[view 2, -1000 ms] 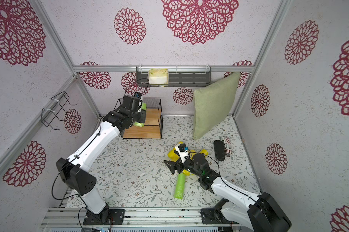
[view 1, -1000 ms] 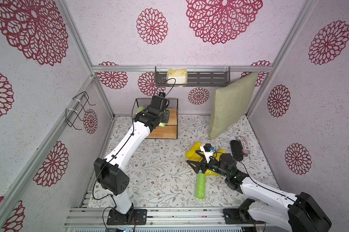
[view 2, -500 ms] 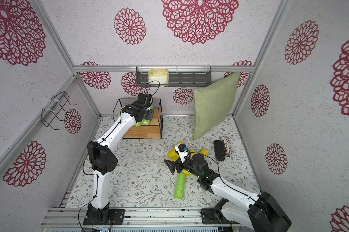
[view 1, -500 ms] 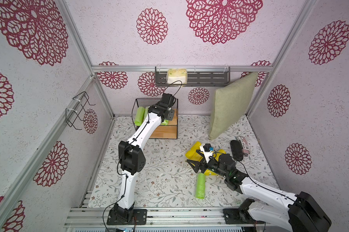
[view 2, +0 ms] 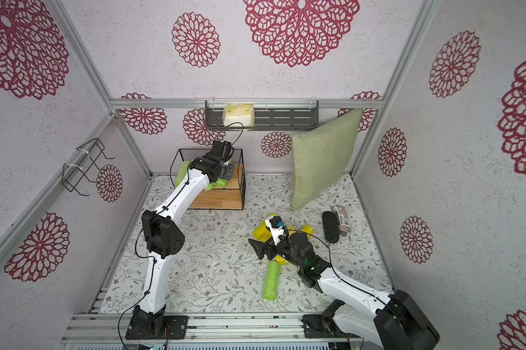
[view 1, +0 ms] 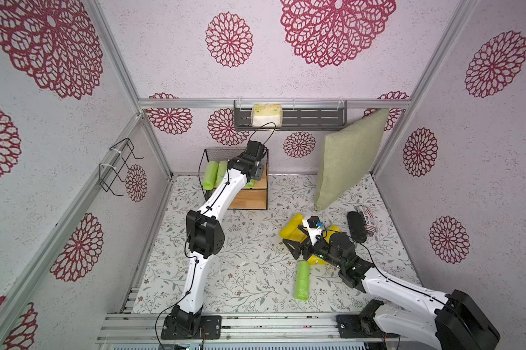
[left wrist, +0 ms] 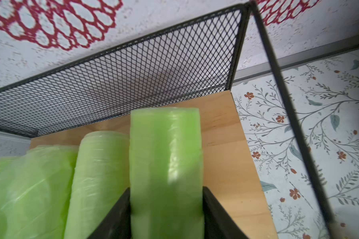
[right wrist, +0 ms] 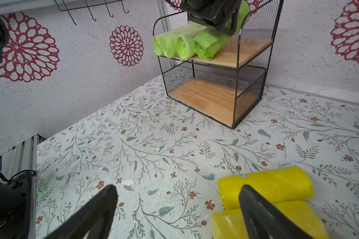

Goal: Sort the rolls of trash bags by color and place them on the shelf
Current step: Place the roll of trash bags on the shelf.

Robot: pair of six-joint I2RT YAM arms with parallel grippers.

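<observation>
Left wrist view: lime-green roll (left wrist: 166, 157) pinched between the left gripper's (left wrist: 166, 189) fingers, over the shelf's (left wrist: 133, 68) upper board, against more green rolls (left wrist: 98, 175) beside the gripper. Right wrist view: right gripper (right wrist: 178, 186) spread wide, empty; yellow rolls (right wrist: 278, 184) just beside one finger on the floral table (right wrist: 153, 144). In a top view, a loose green roll (view 1: 301, 283) lies near the right gripper.

- My left gripper (view 1: 256, 172) is over the shelf (view 1: 249, 201), a lime-green roll (view 1: 250, 183) peeking out beneath it.
- My right gripper (view 1: 292, 237) stands wide open, yellow rolls (view 1: 289, 225) just beside it.
</observation>
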